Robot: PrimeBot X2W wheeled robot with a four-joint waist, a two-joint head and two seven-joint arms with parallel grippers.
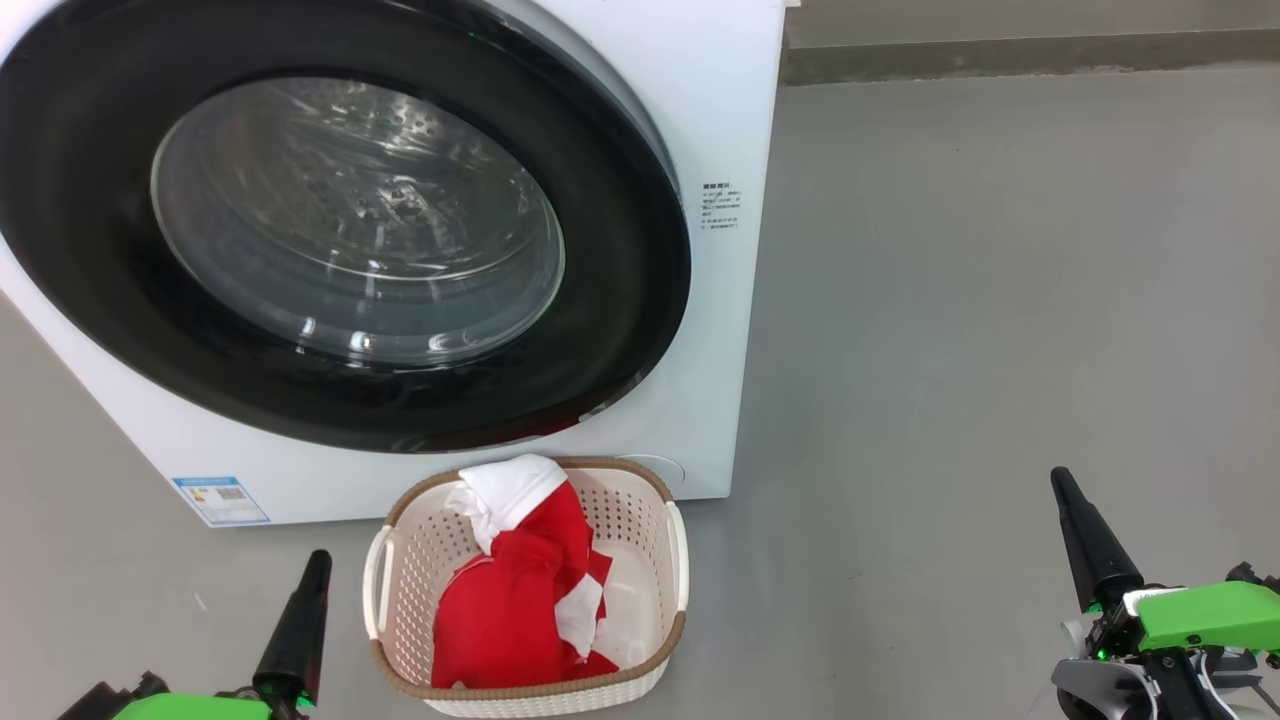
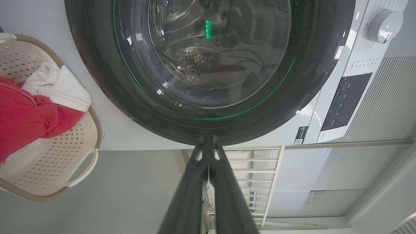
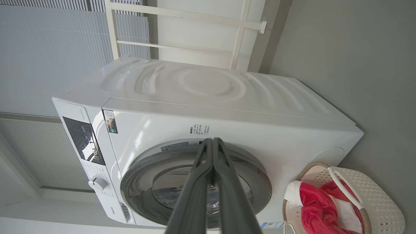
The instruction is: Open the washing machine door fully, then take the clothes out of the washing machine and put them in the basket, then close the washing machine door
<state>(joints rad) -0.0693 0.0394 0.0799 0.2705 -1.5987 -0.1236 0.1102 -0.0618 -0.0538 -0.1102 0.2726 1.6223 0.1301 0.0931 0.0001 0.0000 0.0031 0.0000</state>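
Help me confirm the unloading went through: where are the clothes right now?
In the head view the clothes lie in the basket on the floor, bottom centre, just in front of the washing machine door.

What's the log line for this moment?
door: closed | clothes: in basket | left gripper: shut, empty | right gripper: shut, empty | status: task looks complete
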